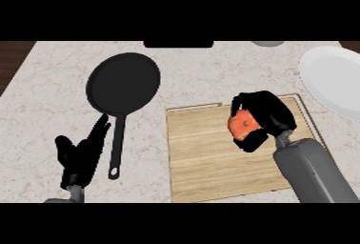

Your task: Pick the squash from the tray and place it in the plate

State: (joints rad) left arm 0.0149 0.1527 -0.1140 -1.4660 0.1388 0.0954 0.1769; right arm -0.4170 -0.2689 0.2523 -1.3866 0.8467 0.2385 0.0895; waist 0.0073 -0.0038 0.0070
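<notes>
Over the light wooden tray (211, 162) I see my right hand (265, 116), its black fingers curled round the small orange squash (243, 125), which sits inside the grasp above the board's upper right part. Up and to the right of that hand lies the round white plate (330, 78), apart from it. Well off to its left, the black frying pan (123, 86) rests on the pale speckled stone counter (56, 95), and beside the pan's handle my left hand (79, 155) rests with fingers straight.
</notes>
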